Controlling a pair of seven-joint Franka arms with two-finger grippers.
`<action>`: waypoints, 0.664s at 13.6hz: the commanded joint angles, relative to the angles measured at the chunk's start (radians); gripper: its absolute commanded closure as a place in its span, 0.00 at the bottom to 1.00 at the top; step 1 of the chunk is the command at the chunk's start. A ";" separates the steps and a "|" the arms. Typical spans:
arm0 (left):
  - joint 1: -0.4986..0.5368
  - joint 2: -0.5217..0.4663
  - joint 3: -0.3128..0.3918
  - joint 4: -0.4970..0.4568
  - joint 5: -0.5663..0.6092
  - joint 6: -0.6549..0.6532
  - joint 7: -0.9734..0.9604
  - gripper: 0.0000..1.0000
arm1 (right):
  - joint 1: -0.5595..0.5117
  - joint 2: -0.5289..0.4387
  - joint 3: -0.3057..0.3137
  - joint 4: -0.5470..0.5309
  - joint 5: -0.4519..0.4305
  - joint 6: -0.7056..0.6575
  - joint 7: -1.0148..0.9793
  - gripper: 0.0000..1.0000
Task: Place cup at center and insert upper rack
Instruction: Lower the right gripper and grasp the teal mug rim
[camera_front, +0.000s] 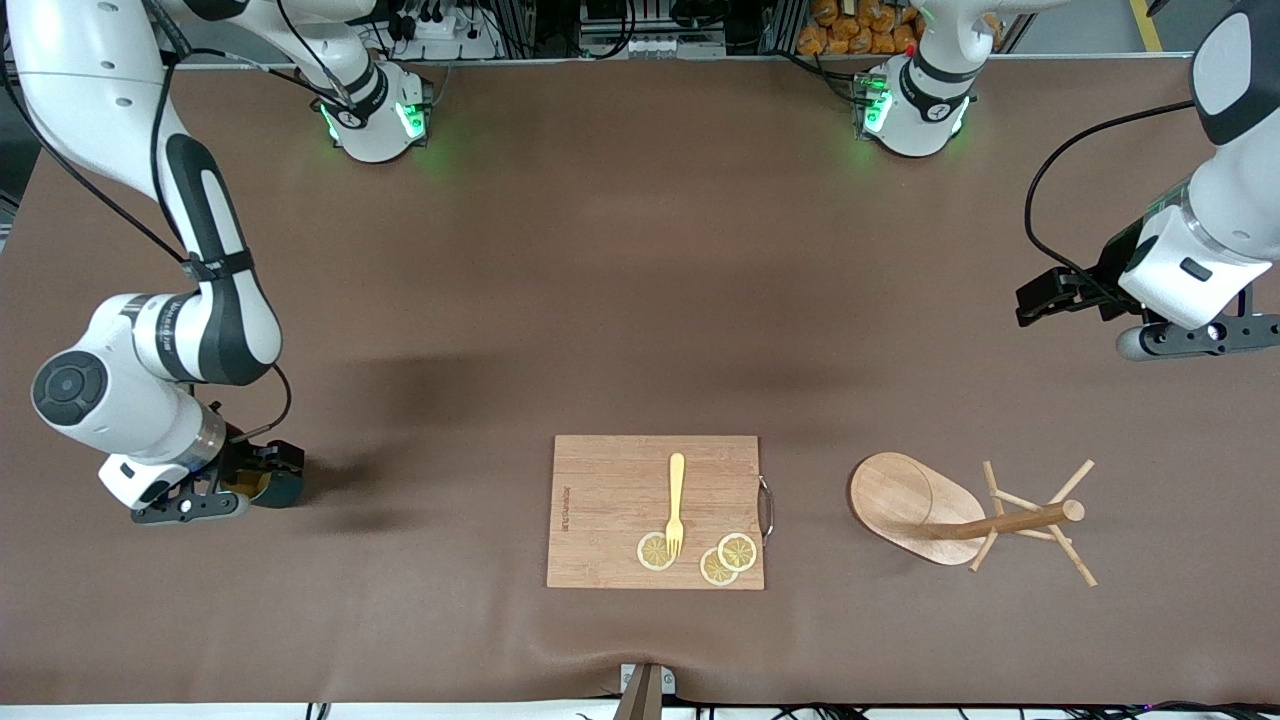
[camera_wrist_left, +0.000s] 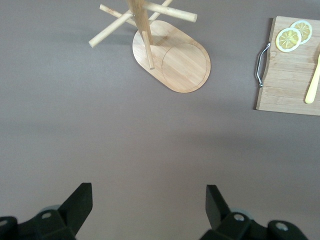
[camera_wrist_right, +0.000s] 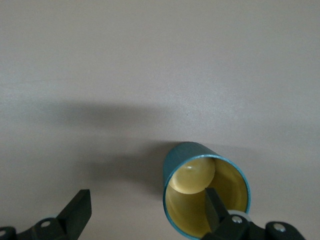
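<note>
The dark teal cup (camera_wrist_right: 205, 192), yellowish inside, sits on the brown table at the right arm's end (camera_front: 283, 482). My right gripper (camera_wrist_right: 146, 207) is open at the cup (camera_front: 250, 485). One fingertip (camera_wrist_right: 214, 206) is above the cup's mouth and the other off to its side, so the cup's wall is not yet between the jaws. The wooden mug tree (camera_front: 905, 500) stands on its oval base toward the left arm's end and shows in the left wrist view (camera_wrist_left: 175, 57). My left gripper (camera_wrist_left: 147, 200) is open and empty, held above bare table (camera_front: 1195, 340) and well apart from the tree.
A rectangular wooden cutting board (camera_front: 610, 500) lies between cup and mug tree, near the front edge. It carries a yellow fork (camera_front: 676, 500) and three lemon slices (camera_front: 655, 551). Its metal handle (camera_front: 768, 508) faces the mug tree.
</note>
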 joint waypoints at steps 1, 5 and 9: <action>-0.002 0.002 -0.004 0.014 0.006 -0.002 -0.010 0.00 | -0.002 0.031 -0.003 0.019 0.004 0.004 -0.021 0.00; -0.005 0.003 -0.003 0.013 0.010 0.000 -0.010 0.00 | -0.002 0.062 -0.003 0.021 0.001 0.008 -0.036 0.00; -0.005 0.002 -0.003 0.014 0.015 0.000 -0.008 0.00 | -0.007 0.076 -0.003 0.019 0.001 0.051 -0.157 0.00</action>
